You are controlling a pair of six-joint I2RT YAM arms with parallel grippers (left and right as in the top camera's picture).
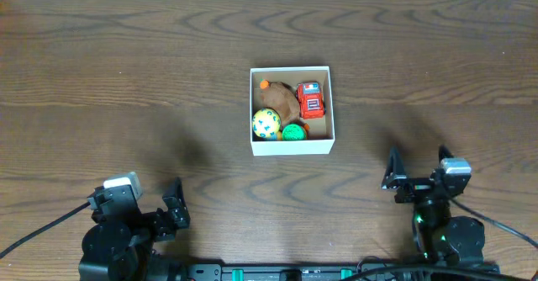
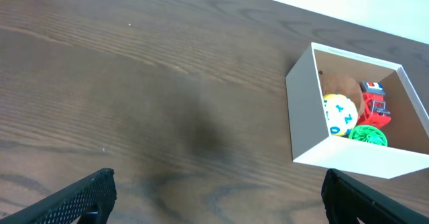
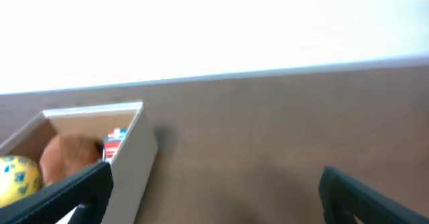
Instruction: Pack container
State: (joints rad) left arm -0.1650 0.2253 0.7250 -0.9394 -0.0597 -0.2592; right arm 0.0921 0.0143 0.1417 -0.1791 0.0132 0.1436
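The container point(image 1: 291, 144), a white-walled square box with a tan inside, stands at the table's middle. It holds a red toy car point(image 1: 311, 100), a yellow patterned ball point(image 1: 266, 124), a green toy point(image 1: 293, 132) and a brown toy point(image 1: 282, 100). It also shows in the left wrist view point(image 2: 307, 117) and the right wrist view point(image 3: 134, 153). My left gripper point(image 1: 151, 205) is open and empty near the front left. My right gripper point(image 1: 418, 167) is open and empty near the front right. Both are well away from the box.
Dark wood-grain table point(image 1: 126, 79) all around the box. The arm bases and cables sit along the front edge. A white wall lies beyond the far edge.
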